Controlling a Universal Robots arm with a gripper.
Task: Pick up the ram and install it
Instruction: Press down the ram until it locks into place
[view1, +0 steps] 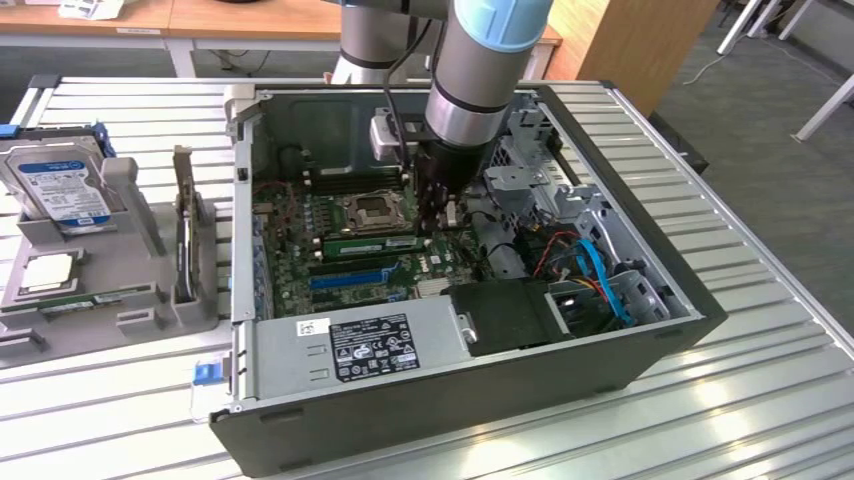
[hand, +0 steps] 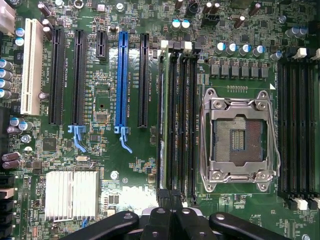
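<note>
The ram (view1: 375, 243) is a thin green stick lying in a memory slot of the motherboard (view1: 296, 235), beside the CPU socket (view1: 370, 211), inside the open computer case (view1: 641, 255). In the wrist view the ram (hand: 164, 120) shows edge-on in the outermost of several black memory slots (hand: 182, 120), next to a black expansion slot (hand: 121, 80). My gripper (view1: 437, 222) reaches down into the case at the end of the stick nearer the exterior view's right. Its fingertips (hand: 165, 196) are shut together right over that end of the ram, which is not between them.
A grey fixture (view1: 100, 300) at the exterior view's left holds a hard drive (view1: 56, 185), a CPU (view1: 43, 270) and an upright card (view1: 184, 230). Inside the case are the power supply (view1: 360, 345), blue cables (view1: 601, 275) and a metal drive cage (view1: 534, 190).
</note>
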